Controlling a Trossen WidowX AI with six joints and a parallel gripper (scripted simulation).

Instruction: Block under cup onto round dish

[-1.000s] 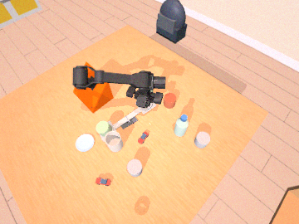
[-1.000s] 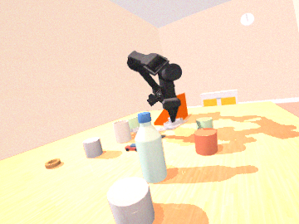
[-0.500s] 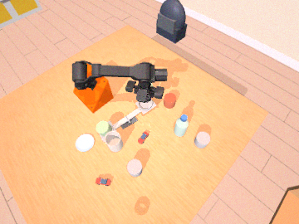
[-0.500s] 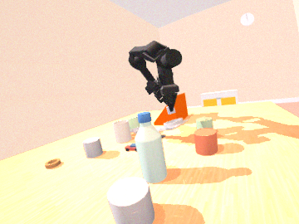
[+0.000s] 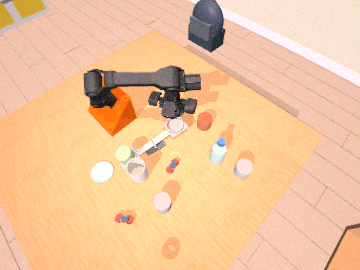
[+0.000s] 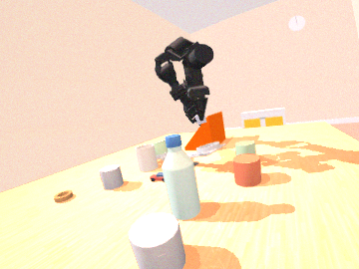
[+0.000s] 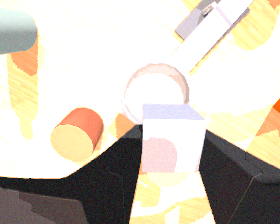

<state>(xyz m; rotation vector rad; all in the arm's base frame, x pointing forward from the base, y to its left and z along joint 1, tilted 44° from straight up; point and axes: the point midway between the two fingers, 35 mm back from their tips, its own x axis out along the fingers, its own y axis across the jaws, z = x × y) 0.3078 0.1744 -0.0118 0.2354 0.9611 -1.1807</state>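
My gripper (image 5: 172,113) (image 6: 199,120) (image 7: 168,131) is shut on a pale block (image 7: 172,142) and holds it raised over the near side of the balance's bare end pan (image 5: 176,127) (image 7: 155,69). A green cup (image 5: 125,153) (image 6: 160,147) stands at the balance's other end, partly behind a tall whitish cylinder (image 5: 137,172) (image 6: 147,157). Another green cup (image 6: 245,146) stands on the table behind the red cylinder; the arm hides it in the top view. The white round dish (image 5: 102,172) lies left of the balance, with nothing on it.
A red cylinder (image 5: 204,122) (image 6: 247,171) (image 7: 80,132) stands beside the bare pan. A bottle (image 5: 218,154) (image 6: 180,186) and a grey cylinder (image 5: 243,169) stand farther right. A toy car (image 5: 173,165), another grey cylinder (image 5: 162,202) and another car (image 5: 124,219) are in front.
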